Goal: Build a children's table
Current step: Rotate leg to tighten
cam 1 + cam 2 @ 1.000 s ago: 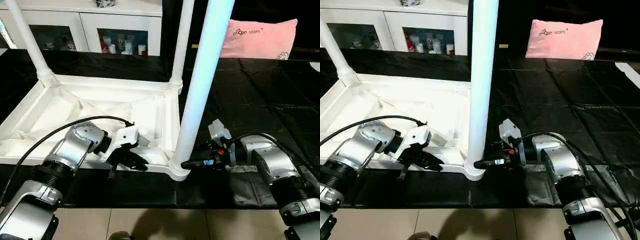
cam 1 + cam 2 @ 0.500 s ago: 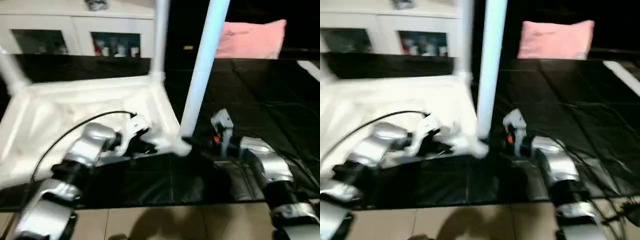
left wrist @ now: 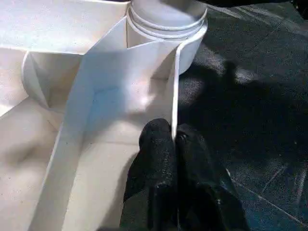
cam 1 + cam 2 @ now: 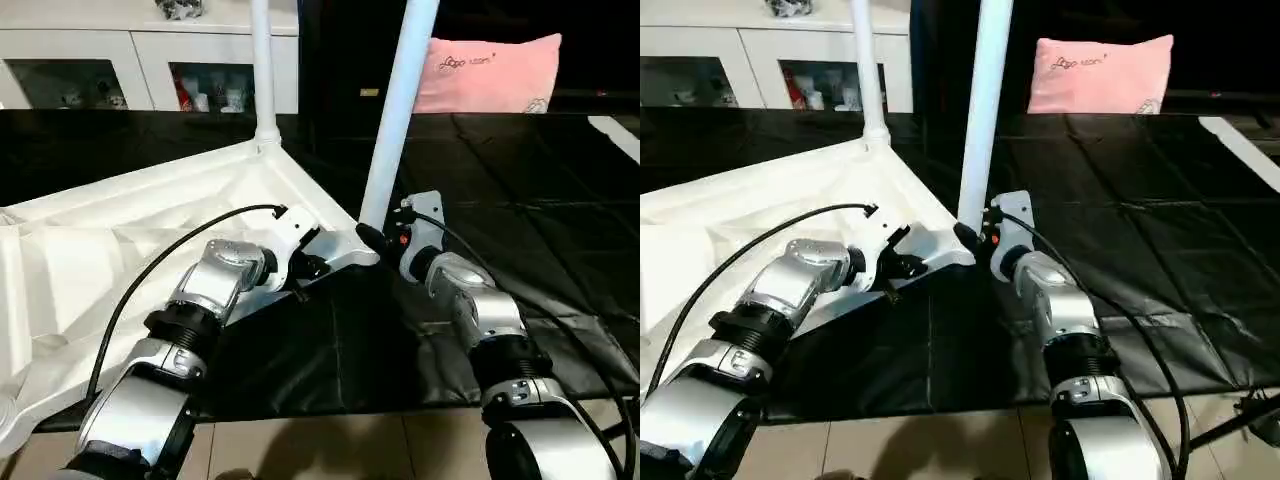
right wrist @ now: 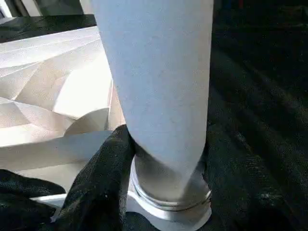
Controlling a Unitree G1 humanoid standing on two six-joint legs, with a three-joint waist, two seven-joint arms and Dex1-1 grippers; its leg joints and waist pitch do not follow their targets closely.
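On the black floor sheet point(image 4: 480, 190), w/ the children's table point(image 4: 120, 250) lying upside-down in front of us, ribbed underside up, we had both claws at its near corner. Our left gripper point(image 3: 174, 139) was pinched right down on the thin raised rim point(image 3: 175, 91) of the top: one black finger each side of the wall, almost no gap, just short of the round corner socket point(image 3: 168, 24). Our right gripper point(image 5: 163, 159) stood abt half open, clamped around the leg point(image 4: 398, 110) at its base, where the tube enters that socket; one black finger point(image 5: 103, 178) pressed the tube's side, the other was hidden behind it.

Arm pose: left forearm point(image 4: 215, 285) reached fwd and inward from the left, wrist angled toward the corner, cable looping over it. Right forearm point(image 4: 470, 305) came fwd from the right, wrist turned in toward the leg. The two claws sat just beside each other, the corner between them.

The gripped leg rose leaning slightly, a 2nd leg point(image 4: 262, 65) stood at the far corner.

Writing: the pink pillow point(image 4: 490, 70) at the back had a small dark printed line, too small for us to read. A white cabinet point(image 4: 150, 60) w/ glass doors stood behind.
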